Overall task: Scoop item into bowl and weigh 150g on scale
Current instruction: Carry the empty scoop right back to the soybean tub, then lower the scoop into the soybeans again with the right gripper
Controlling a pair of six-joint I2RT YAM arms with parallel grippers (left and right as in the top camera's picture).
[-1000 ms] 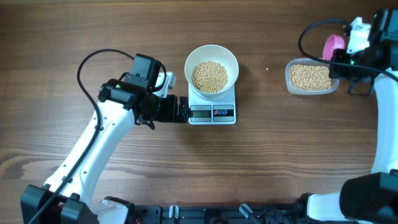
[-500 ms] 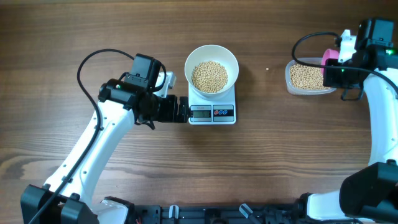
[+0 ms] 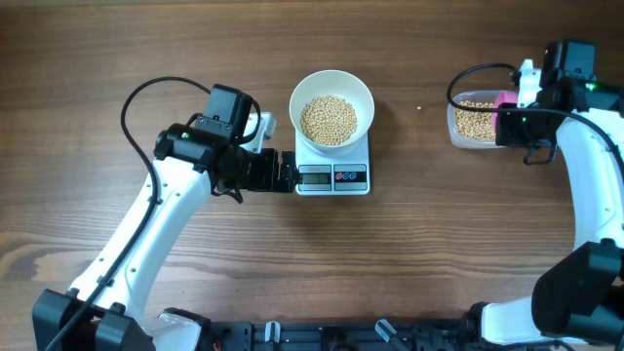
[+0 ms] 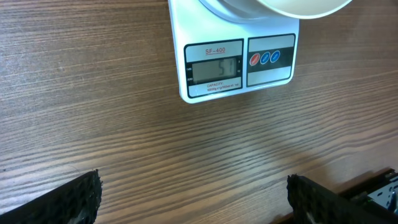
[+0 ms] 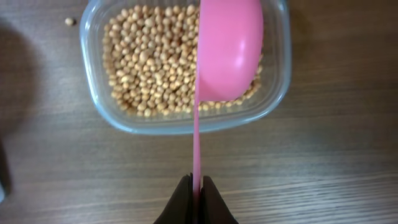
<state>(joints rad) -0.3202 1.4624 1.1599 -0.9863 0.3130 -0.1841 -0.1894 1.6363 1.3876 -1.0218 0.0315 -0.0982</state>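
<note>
- We see small round tan-yellow beans (image 3: 329,119) heaped in a round plain white bowl (image 3: 363,91). The bowl stands on a small white square digital scale (image 3: 332,177) near the middle of the brown wooden desk (image 3: 195,49), somewhat toward its far edge.
- The left gripper (image 4: 193,193) sits well above the desk just beside the scale's left side. Its jaws are spread as wide as they go and hold nothing. From its wrist view, the grey display and dark button panel face it.
- More of the same beans (image 5: 149,68) fill a clear rounded-rectangular plastic tub (image 5: 180,127) near the desk's right edge, well apart from the scale.
- The right gripper (image 5: 194,198) has its jaws pressed together on the thin handle of a pink plastic scoop (image 5: 229,50).
- The scoop's rounded head lies over one half of the tub and hides some beans, while the rest show beside it. We cannot tell whether it touches them.
- One stray bean (image 5: 69,21) lies on the desk just outside the tub, on the side toward the scale.
</note>
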